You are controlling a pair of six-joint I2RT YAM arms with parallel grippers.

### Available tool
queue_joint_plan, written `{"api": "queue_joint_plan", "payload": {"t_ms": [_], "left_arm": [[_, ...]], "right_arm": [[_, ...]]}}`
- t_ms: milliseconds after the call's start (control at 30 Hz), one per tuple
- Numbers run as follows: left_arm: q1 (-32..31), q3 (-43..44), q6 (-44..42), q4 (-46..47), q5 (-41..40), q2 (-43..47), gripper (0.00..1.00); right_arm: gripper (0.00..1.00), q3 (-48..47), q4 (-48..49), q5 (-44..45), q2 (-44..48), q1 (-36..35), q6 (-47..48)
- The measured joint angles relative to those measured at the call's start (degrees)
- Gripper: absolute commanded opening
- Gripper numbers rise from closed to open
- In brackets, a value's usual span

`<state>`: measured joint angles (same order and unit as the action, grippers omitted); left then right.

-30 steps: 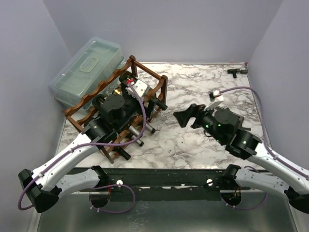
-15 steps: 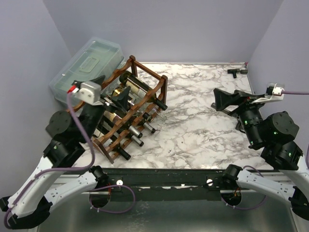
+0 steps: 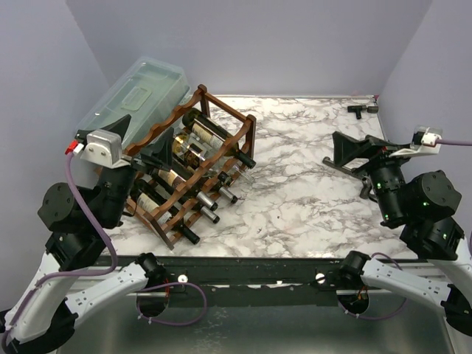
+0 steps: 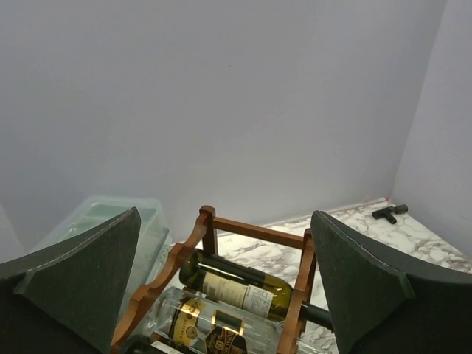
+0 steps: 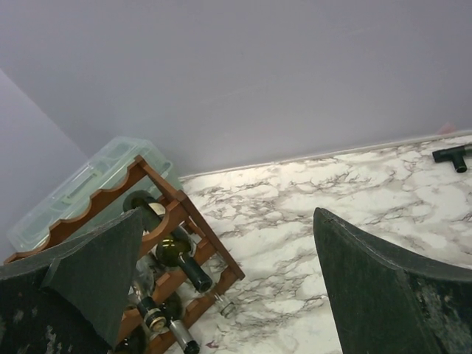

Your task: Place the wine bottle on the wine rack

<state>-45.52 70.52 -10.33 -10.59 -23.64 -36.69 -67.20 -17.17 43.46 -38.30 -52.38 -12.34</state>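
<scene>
The left claw (image 4: pixel 225 215) and right claw (image 5: pixel 228 212) both gape empty above the bench (image 3: pixel 310 203), while the wine bottle (image 4: pixel 237 285), its pale label too blurred to read, lies on the top tier of the wine rack (image 4: pixel 255 230).

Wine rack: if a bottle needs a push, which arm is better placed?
Left, probably: the left end effector hangs open by the wine rack; the right end effector is across the table.
</scene>
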Motion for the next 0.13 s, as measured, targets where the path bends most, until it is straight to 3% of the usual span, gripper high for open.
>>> {"api": "queue_joint_plan", "payload": {"t_ms": [133], "left_arm": [[0.0, 0.0, -0.6, -0.3, -0.5, 0.5, 0.99]], "right_arm": [[1.00, -0.2, 0.0, 0.2, 0.7, 0.0, 0.0]]}}
